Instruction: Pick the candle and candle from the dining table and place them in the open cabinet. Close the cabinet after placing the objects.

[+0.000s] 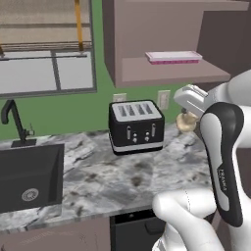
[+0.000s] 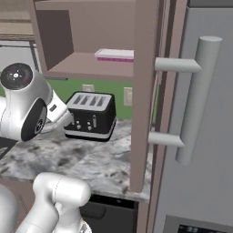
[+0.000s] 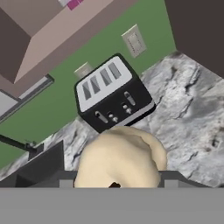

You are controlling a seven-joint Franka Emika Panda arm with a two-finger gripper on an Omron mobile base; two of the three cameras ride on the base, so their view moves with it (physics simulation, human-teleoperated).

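Observation:
My gripper (image 1: 187,119) is shut on a cream candle (image 1: 186,123), held above the marbled counter to the right of the toaster. In the hand view the squat cream candle (image 3: 120,158) bulges up between my fingertips (image 3: 174,177), with the gripper (image 3: 117,183) closed around it. The mauve-brown cabinet (image 1: 166,70) stands open above and a little behind the gripper, its shelf bare at the front. In the right base view, the cabinet (image 2: 82,63) has its open door (image 2: 144,91) edge-on with a silver bar handle (image 2: 196,100). The dining table and the other candle are out of view.
A black toaster (image 1: 136,126) stands on the counter (image 1: 122,181) against the green wall, left of the gripper. A pink flat box (image 1: 174,56) lies on the cabinet shelf. A black sink (image 1: 29,176) with a faucet (image 1: 12,120) sits at the left.

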